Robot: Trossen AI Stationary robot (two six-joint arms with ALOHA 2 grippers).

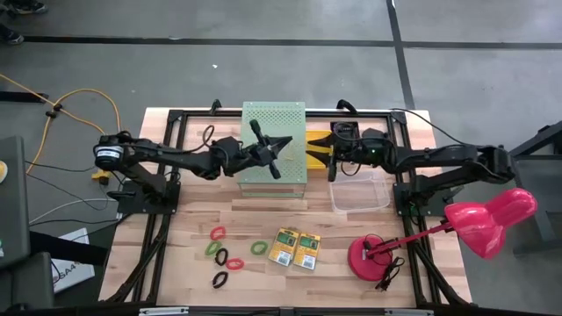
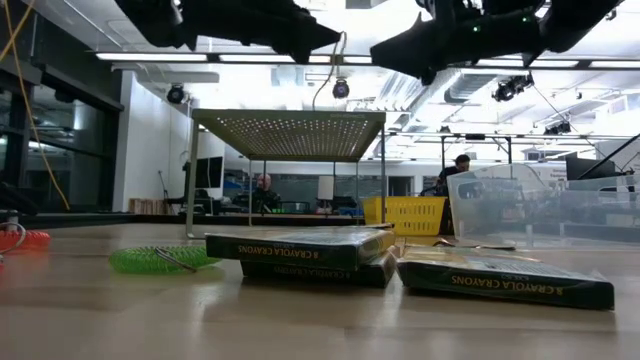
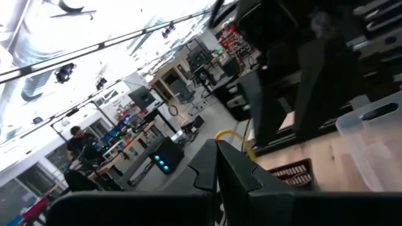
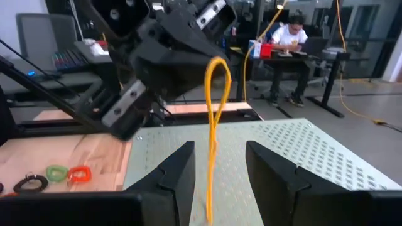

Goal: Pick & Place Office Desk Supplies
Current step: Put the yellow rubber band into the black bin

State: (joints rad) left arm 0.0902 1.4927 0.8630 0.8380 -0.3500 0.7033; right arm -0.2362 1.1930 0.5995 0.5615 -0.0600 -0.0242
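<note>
A thin yellow elastic band (image 4: 215,94) hangs over the pale-green perforated box (image 1: 274,167), at the tips of my shut left gripper (image 1: 288,145). My right gripper (image 4: 218,163) is open and faces it from the right. Its fingers stand on either side of the band's lower strand, and I cannot tell whether they touch it. Three yellow-and-green crayon boxes (image 1: 294,249), two of them stacked, lie flat near the front edge. Beside them to the left, red, green and black band loops (image 1: 224,254) lie loose on the wood. My left gripper pinches the yellow band near its upper end, between the shut fingertips (image 3: 217,150). A small arc of the loop (image 3: 233,134) shows past the tips. The rest hangs slack below (image 4: 212,144), clear of the box lid; the pinch itself is hidden by the fingers.
A clear plastic container (image 1: 360,189) stands right of the perforated box, with a yellow basket (image 2: 405,215) between them. The pink desk lamp (image 1: 487,219) stands at the front right on its round base (image 1: 369,256). Bare wood lies in front of the box. People sit in the room beyond.
</note>
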